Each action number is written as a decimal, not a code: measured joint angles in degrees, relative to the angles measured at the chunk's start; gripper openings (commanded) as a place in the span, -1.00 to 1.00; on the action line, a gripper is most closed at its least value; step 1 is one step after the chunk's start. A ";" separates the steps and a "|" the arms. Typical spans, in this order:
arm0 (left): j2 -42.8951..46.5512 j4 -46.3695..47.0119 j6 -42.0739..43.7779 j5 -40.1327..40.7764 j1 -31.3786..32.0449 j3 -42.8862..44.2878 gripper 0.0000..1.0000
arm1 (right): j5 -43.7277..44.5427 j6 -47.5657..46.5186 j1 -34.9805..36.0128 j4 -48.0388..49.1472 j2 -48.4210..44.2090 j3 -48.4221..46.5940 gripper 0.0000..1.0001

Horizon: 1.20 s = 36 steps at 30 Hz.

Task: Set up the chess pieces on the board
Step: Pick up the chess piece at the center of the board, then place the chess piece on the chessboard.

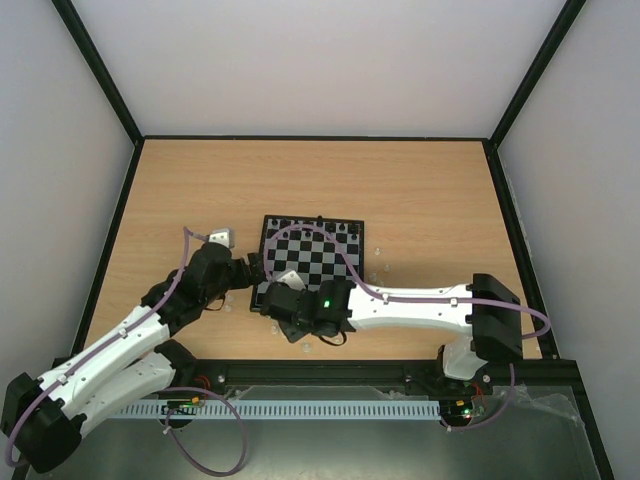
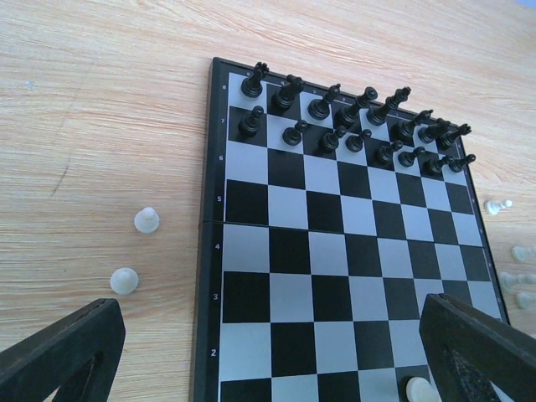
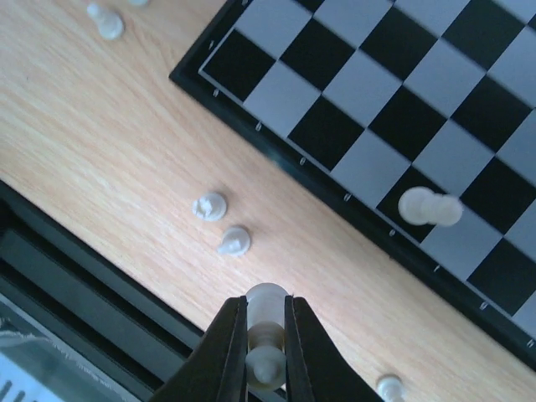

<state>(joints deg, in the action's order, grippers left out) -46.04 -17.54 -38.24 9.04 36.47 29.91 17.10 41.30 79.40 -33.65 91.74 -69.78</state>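
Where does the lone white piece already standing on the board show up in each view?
Top external: not discernible; the arms cover the board's near edge.
Left wrist: white piece at the bottom, right of centre, on the nearest row.
Right wrist: the piece sits right of centre, on the row beside the frame.
Shared landmark: the board's black frame.

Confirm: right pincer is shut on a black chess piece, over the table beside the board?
Wrong colour. The right pincer is shut on a whitish chess piece, not black, per the right wrist view. It is over the table beside the board.
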 measured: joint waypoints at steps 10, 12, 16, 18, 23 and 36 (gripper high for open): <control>1.22 -0.33 -0.72 0.63 0.00 0.00 0.99 | -0.92 -5.68 -7.98 -0.68 3.82 -3.96 -0.89; 1.22 -0.46 -0.76 0.90 0.00 0.00 0.99 | -1.60 -6.73 -9.33 -0.61 4.96 -4.04 -0.89; 1.27 -0.74 -0.79 1.38 0.00 0.00 0.98 | -2.84 -8.33 -11.21 -0.20 6.95 -4.04 -0.89; 1.29 -0.85 -0.81 1.57 0.00 0.00 0.98 | -3.54 -9.03 -11.85 0.35 7.96 -4.04 -0.89; 1.29 -0.87 -0.83 1.77 0.00 0.00 0.99 | -5.11 -10.21 -12.90 1.86 9.60 -4.04 -0.89; 2.01 -0.96 -0.98 1.97 0.00 0.00 0.99 | -7.04 -11.34 -14.95 4.55 11.37 -3.85 -0.89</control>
<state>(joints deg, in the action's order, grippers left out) -44.03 -18.50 -39.22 11.00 36.47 29.91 10.07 29.95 64.45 -29.10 103.11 -73.63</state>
